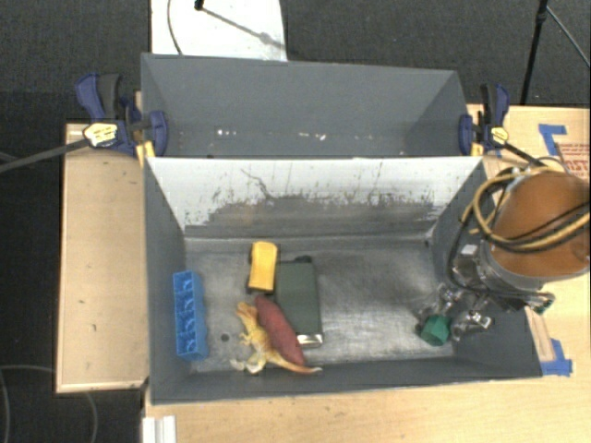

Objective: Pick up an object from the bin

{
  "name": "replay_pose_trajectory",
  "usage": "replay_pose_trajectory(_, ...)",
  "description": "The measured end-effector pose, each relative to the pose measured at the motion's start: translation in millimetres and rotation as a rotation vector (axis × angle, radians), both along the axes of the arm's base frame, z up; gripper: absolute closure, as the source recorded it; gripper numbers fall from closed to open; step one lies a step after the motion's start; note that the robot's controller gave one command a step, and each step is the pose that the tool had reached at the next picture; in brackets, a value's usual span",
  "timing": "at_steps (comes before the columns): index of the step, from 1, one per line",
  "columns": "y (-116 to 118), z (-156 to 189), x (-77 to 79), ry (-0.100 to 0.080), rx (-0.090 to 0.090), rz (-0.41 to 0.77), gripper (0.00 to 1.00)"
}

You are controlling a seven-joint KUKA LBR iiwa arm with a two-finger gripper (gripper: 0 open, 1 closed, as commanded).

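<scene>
Hanging at rt of bin [369,280], pincer [452,321] just beside small chunky green obj [431,331], grip state unclear.

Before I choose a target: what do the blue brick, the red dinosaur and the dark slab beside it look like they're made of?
Blue brick: likely hard moulded plastic; even colour, a row of bumps on top.
Red dinosaur: probably soft rubber or plastic; rounded toy shape.
Dark slab: unclear, maybe foam or plastic; flat, matte, squared edges.
</scene>
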State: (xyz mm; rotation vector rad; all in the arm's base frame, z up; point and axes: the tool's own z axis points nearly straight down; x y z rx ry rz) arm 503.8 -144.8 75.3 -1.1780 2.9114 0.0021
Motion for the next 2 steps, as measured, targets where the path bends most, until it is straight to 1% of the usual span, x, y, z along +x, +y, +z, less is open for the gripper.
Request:
replay_pose_trajectory(1, -4.1, 128.2, 28.4, -0.003, 0.0, 0.002, 1.0)
replay_pose_trajectory(2, -4.1, 128.1, 28.4, -0.002, 0.0, 0.002, 1.0)
